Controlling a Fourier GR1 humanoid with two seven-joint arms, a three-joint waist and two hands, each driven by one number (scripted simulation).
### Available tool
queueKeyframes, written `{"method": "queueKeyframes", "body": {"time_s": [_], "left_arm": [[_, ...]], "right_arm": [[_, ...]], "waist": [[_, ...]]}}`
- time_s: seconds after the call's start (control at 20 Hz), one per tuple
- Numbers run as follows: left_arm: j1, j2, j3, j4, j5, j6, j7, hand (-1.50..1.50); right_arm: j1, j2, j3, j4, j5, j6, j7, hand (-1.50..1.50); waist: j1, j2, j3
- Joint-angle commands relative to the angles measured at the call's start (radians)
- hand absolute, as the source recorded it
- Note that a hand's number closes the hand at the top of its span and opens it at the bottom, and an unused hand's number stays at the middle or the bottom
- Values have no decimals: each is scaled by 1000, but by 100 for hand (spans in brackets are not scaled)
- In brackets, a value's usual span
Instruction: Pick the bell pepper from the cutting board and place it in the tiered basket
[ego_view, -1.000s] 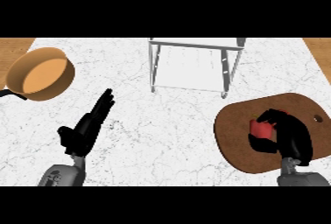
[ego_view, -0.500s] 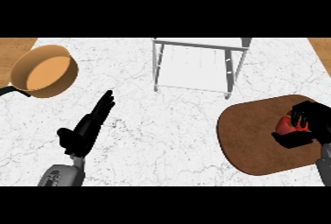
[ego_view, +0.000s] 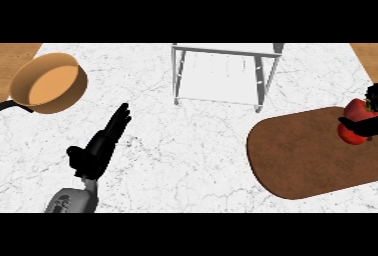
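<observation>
Counter (ego_view: 192, 165) room is widest near the cutting board's left side: a broad stretch of white marbled top runs from the board (ego_view: 310, 155) over to the left hand (ego_view: 96, 150), with nothing standing on it. The brown oval board lies at the right, its far right part cut off by the view's edge.

Left of the board, well apart from it, the left hand rests open with straight fingers pointing up and away, its grey forearm coming in from the lower edge. It touches nothing.

At the board's far right corner, right on the view's edge, the right hand (ego_view: 362, 128) shows only as black fingers curled round the red bell pepper (ego_view: 357, 116). The pepper sits over the board's upper right rim; whether it touches the wood I cannot tell.

Beyond the board, up and to its left, stands the tiered basket (ego_view: 221, 75), a white frame on thin metal legs, with open counter between it and the board. Far left of the board, near the wooden edge, lies a tan pan (ego_view: 48, 82) with a dark handle.
</observation>
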Motion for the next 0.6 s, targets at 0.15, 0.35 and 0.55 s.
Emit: {"method": "queueKeyframes", "body": {"time_s": [0.15,0.35,0.55], "left_arm": [[8,3,7,-31,6,-8,13,0],[42,1,4,-24,-14,-6,5,0],[-39,-13,3,13,-25,0,32,0]], "right_arm": [[-185,-6,-86,-82,-149,72,-9,150],[-240,1,-81,-151,-192,144,94,150],[-431,52,-42,-154,-212,187,313,150]], "waist": [[-2,-4,0],[-5,-3,0],[1,-2,-1]]}}
